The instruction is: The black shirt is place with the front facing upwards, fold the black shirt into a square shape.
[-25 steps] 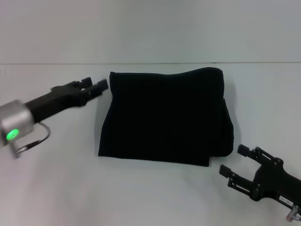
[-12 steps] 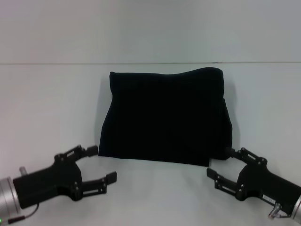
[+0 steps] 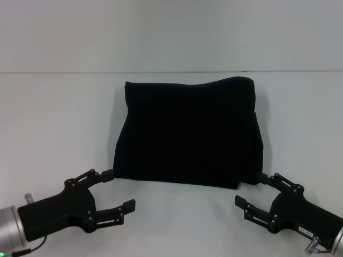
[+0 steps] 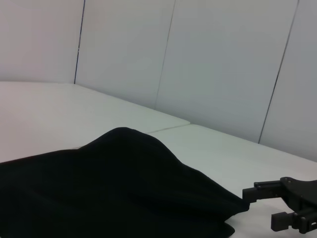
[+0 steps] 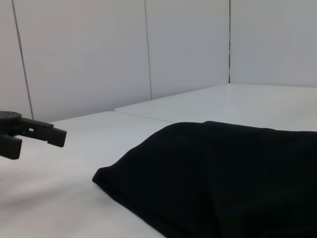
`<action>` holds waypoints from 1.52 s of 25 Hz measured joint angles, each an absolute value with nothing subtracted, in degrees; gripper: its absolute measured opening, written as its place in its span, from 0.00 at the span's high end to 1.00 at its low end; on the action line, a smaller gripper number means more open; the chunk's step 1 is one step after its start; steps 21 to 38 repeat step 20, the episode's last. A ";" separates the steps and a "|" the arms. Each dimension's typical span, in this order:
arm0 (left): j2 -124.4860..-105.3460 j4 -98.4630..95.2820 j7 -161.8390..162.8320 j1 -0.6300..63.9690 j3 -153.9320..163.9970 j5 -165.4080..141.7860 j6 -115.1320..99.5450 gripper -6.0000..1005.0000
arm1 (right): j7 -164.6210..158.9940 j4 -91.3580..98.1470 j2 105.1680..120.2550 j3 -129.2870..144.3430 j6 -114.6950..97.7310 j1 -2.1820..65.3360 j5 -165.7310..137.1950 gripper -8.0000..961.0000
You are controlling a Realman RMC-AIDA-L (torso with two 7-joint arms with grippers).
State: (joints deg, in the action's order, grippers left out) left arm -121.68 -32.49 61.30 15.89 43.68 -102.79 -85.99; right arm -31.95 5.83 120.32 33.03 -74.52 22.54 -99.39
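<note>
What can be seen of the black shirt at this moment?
The black shirt is plain, soft fabric, folded into a roughly square, layered bundle lying flat on the white table. No print or label shows. Its far edge bulges slightly, and extra layers stick out on the robot's right. Neither gripper grips it.

The black shirt is seen as soft, matt cloth. A smooth, matt white table is shown. Matt black plastic is seen on the left gripper and right gripper.
</note>
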 joint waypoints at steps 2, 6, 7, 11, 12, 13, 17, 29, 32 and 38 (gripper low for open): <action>-121.69 -32.61 61.28 15.78 43.68 -102.59 -86.16 0.05 | -31.94 5.80 120.32 33.01 -74.52 22.54 -99.35 0.13; -121.72 -32.57 61.26 15.76 43.68 -102.59 -86.23 0.05 | -31.94 5.75 120.32 32.99 -74.79 22.53 -99.32 0.13; -121.72 -32.57 61.25 15.70 43.68 -102.59 -86.26 0.05 | -31.95 5.75 120.32 32.98 -74.83 22.51 -99.31 0.13; -121.72 -32.63 61.24 15.63 43.65 -102.52 -86.33 0.05 | -31.95 5.71 120.32 33.00 -74.97 22.42 -99.31 0.13; -121.72 -32.65 61.24 15.62 43.63 -102.50 -86.35 0.05 | -31.95 5.71 120.32 33.06 -75.00 22.40 -99.31 0.13; -121.72 -32.68 61.24 15.61 43.60 -102.49 -86.38 0.05 | -31.95 5.71 120.32 33.11 -75.04 22.38 -99.31 0.13; -121.72 -32.70 61.24 15.59 43.59 -102.50 -86.43 0.05 | -31.98 5.71 120.32 33.20 -75.14 22.38 -99.31 0.13; -121.72 -32.69 61.23 15.57 43.59 -102.48 -86.45 0.05 | -32.10 5.71 120.32 33.22 -75.17 22.40 -99.31 0.13; -121.72 -32.69 61.23 15.57 43.59 -102.48 -86.45 0.05 | -32.10 5.71 120.32 33.22 -75.17 22.40 -99.31 0.13; -121.72 -32.69 61.23 15.57 43.59 -102.48 -86.45 0.05 | -32.10 5.71 120.32 33.22 -75.17 22.40 -99.31 0.13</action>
